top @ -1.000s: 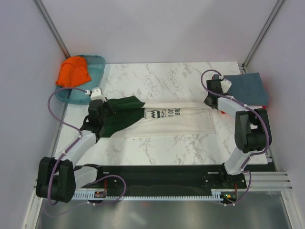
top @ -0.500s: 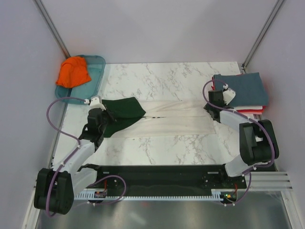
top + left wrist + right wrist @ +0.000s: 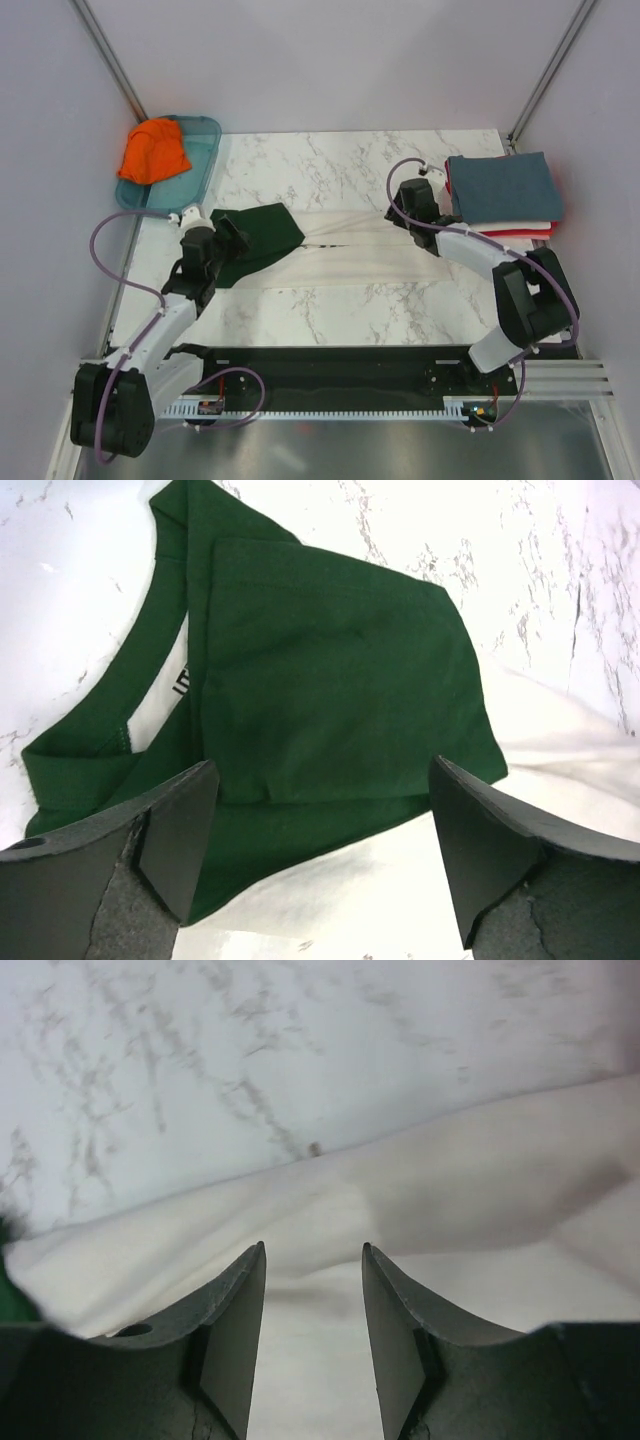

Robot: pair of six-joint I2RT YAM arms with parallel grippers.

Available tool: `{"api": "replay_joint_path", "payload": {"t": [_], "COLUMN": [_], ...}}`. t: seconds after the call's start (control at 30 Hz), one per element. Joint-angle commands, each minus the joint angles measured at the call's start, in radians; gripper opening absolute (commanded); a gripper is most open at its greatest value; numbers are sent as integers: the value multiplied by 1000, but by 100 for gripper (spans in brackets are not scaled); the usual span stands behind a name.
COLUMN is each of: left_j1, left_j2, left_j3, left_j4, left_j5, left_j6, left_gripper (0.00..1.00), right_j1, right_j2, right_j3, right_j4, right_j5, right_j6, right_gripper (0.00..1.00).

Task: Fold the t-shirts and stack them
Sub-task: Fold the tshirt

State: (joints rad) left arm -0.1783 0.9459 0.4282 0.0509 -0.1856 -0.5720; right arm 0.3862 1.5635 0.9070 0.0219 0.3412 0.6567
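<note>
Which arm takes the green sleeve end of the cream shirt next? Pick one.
Left. The left tool hangs open directly over the green sleeve, while the right tool is over the cream body, well away from it.

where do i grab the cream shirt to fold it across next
Probably at the green sleeve end of the cream shirt, coming from above. The shirt lies flat as a long strip, so only an edge can be pinched. The stacked sleeve layers there give a lip to catch, and the open left gripper hangs right over them.
</note>
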Motion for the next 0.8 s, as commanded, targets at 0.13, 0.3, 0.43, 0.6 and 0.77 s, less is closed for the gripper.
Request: {"api": "replay_joint_path", "payload": {"t": [0.13, 0.3, 0.43, 0.6, 0.77], "left_j1": [69, 120, 137, 137, 138], "left_j2": [252, 450, 560, 685, 775], "left_j3": [262, 424, 529, 659, 731], "left_j4": [-109, -164, -212, -279, -321], "left_j5": [43, 57, 66, 90, 72], "left_j6": [-129, -105, -95, -95, -88], "left_gripper": [94, 93, 93, 93, 92], "right_j1": [86, 129, 166, 195, 210], "right_j2": [213, 401, 513, 627, 684], "right_j3": [260, 426, 562, 638, 676], "right_j4": [79, 79, 66, 72, 73], "right_j5": [-493, -657, -734, -780, -794], "right_j6": [12, 29, 44, 69, 81], "right_gripper": [51, 50, 50, 50, 50]}}
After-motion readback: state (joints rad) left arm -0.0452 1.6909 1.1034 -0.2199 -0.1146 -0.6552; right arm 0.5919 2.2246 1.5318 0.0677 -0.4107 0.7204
